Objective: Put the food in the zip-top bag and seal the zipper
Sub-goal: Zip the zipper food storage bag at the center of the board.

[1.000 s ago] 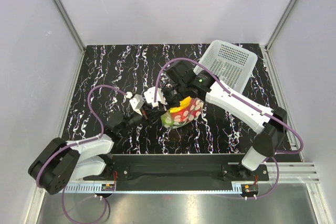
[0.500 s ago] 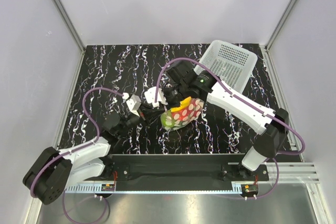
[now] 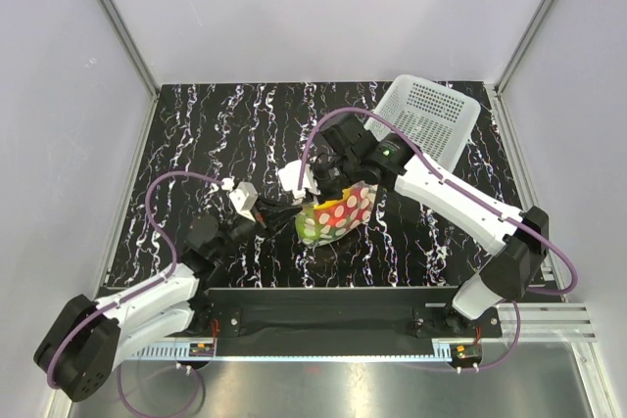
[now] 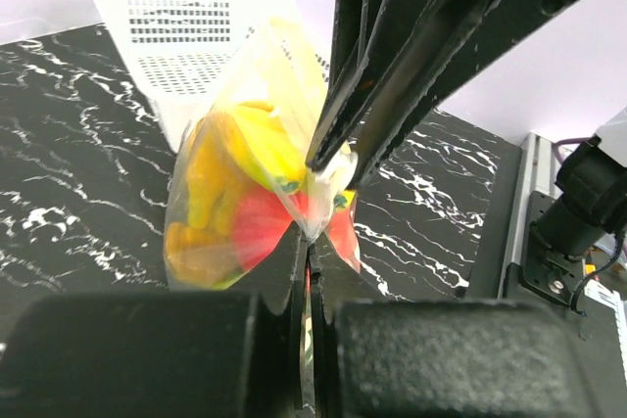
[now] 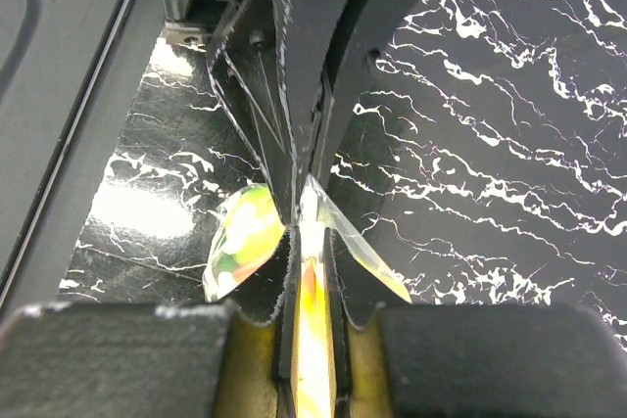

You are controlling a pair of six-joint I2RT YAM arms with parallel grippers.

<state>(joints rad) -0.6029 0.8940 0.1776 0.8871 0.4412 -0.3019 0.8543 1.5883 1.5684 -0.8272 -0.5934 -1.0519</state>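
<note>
The zip-top bag (image 3: 335,213), clear with white dots, hangs just above the black marbled table with the food inside. A yellow banana bunch (image 4: 257,140) and a red fruit (image 4: 257,228) show through it, and something green (image 3: 311,229) sits at its lower end. My left gripper (image 4: 310,244) is shut on the bag's edge from the left (image 3: 292,211). My right gripper (image 5: 307,230) is shut on the same edge strip, the zipper (image 5: 312,205), right beside the left fingertips (image 3: 323,193). Whether the zipper is pressed closed along its length I cannot tell.
A white perforated basket (image 3: 428,118) lies tilted at the back right of the table, also behind the bag in the left wrist view (image 4: 181,56). The right arm's base post (image 4: 588,208) stands at the table's near edge. Grey walls surround the table.
My left gripper has closed on the bag's edge. The left arm has stretched lower and its elbow has swung left. The bag and right gripper shifted only slightly.
</note>
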